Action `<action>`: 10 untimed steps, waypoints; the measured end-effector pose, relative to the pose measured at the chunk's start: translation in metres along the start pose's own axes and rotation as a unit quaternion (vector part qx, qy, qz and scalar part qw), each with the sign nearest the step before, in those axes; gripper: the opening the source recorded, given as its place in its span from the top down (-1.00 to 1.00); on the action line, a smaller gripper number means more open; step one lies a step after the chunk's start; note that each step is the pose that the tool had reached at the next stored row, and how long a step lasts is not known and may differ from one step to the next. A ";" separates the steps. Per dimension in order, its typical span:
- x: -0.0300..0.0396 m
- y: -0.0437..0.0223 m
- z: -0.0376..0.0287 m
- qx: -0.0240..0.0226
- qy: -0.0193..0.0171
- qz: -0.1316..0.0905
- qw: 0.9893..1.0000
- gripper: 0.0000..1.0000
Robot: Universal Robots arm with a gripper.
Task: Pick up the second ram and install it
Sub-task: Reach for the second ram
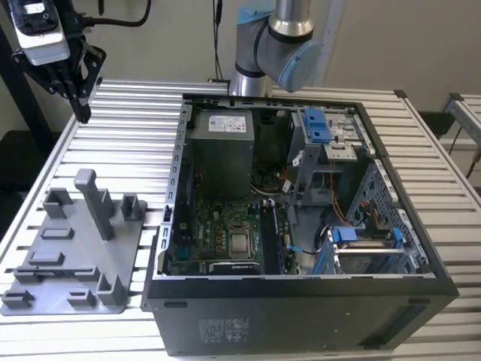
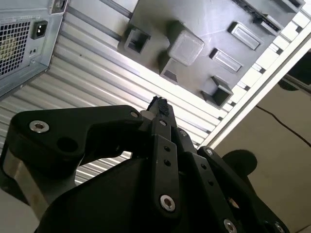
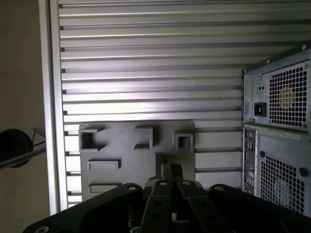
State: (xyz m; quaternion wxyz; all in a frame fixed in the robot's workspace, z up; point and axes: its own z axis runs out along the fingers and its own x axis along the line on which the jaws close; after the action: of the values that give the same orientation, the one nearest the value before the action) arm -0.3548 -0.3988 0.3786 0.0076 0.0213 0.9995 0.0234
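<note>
Pressed together on nothing, the gripper's (image 2: 158,104) jaws hang over the counter (image 1: 135,139) near the holder tray (image 1: 68,259). I judge the second ram (image 1: 272,237) to be the dark stick lying in the long holder of that tray, though it is hard to be sure. Installing is still to be done, so the next move is to pick up that ram.

No print can be read. A white label (image 1: 229,120) sits on the power supply (image 1: 219,158), well apart from the gripper (image 1: 83,113) toward the exterior view's right. Farther from it, a pale printed patch (image 1: 222,329) marks the computer case (image 1: 316,316); the lettering on both is too small to make out.
</note>
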 end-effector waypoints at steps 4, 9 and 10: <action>0.0069 -0.0003 0.0002 0.000 0.000 0.000 1.000 0.79; 0.0084 -0.0004 0.0002 0.000 0.000 0.000 1.000 0.79; 0.0085 -0.0004 0.0002 0.000 0.000 0.000 1.000 0.79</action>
State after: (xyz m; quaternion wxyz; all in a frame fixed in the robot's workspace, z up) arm -0.3633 -0.3988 0.3782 0.0076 0.0213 0.9995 0.0233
